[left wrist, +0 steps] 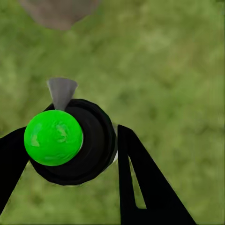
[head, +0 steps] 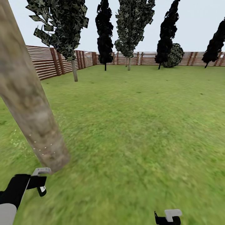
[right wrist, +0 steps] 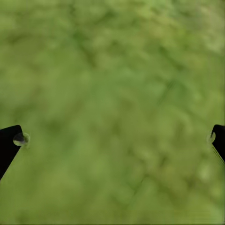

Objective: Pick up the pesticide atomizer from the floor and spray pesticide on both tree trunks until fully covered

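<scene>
Spraying the first tree trunk [head: 29, 103] looks like the step now. The left pincer [left wrist: 70, 150] is squeezed around the pesticide atomizer [left wrist: 70, 140], whose nozzle points at the trunk just ahead. A few white specks, maybe pesticide [head: 42, 147], dot it. Next: spray higher. The right pincer [right wrist: 112, 138] is spread wide over grass [right wrist: 112, 70].

Grass floor [head: 140, 131] stretches to the fence [head: 47, 61] along its far edge; a thick tree trunk [head: 26, 93] stands at its near left, sparsely dotted with whitish speckles [head: 42, 147].

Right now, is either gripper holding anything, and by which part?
The left gripper holds the small green-topped black pesticide atomizer by its round body, black fingers on opposite sides. The right gripper is open over blurry green grass, holding nothing.
</scene>
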Controlling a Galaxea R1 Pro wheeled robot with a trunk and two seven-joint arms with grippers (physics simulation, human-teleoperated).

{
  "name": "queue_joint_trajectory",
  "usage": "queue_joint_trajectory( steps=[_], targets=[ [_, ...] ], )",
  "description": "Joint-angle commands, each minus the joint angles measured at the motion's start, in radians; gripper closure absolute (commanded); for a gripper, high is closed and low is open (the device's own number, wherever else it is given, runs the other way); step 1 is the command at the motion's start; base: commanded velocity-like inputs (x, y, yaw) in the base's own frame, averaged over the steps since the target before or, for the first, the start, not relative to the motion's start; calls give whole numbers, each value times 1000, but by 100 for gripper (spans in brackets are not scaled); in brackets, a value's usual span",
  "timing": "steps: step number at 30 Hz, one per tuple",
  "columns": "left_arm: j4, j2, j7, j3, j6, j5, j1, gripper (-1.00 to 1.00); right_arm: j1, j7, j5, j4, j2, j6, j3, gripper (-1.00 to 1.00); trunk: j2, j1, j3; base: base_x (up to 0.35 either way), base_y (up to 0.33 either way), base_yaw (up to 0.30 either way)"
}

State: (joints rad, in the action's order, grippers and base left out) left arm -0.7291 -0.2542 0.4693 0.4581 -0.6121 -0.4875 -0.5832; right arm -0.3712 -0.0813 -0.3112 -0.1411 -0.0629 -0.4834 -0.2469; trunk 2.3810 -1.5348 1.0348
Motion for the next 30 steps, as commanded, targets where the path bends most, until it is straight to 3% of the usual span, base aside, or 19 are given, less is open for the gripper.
queue_joint_trajectory(
  steps=[1,3,6,8,12,19,26,30],
  targets=[
    [0,-3,0,5,0,3,2,100,0,0,0,0,0,0,0,-100,0,0,0,265,0,0],
    [-2,-7,-1,57,1,1,7,100,0,0,0,0,0,0,0,-100,0,0,0,96,0,0],
    [-3,-20,-2,106,2,-4,25,100,0,0,1,0,0,0,0,-100,0,0,0,15,0,0],
    [-2,-24,-2,111,2,-5,50,100,0,0,1,-1,0,0,0,-100,0,0,0,1,0,30],
    [0,-10,-10,109,0,-1,64,100,0,0,1,-1,0,-1,0,-100,0,0,0,0,0,236],
    [-12,43,-42,114,2,7,62,100,0,0,1,0,1,0,0,-100,0,0,0,0,0,277],
    [-21,49,-43,116,-2,7,57,100,0,0,0,0,3,0,0,-100,0,0,0,0,0,278],
    [-74,59,-49,115,-3,3,61,100,0,0,0,0,3,0,0,-100,0,0,0,38,-30,278]
  ],
)
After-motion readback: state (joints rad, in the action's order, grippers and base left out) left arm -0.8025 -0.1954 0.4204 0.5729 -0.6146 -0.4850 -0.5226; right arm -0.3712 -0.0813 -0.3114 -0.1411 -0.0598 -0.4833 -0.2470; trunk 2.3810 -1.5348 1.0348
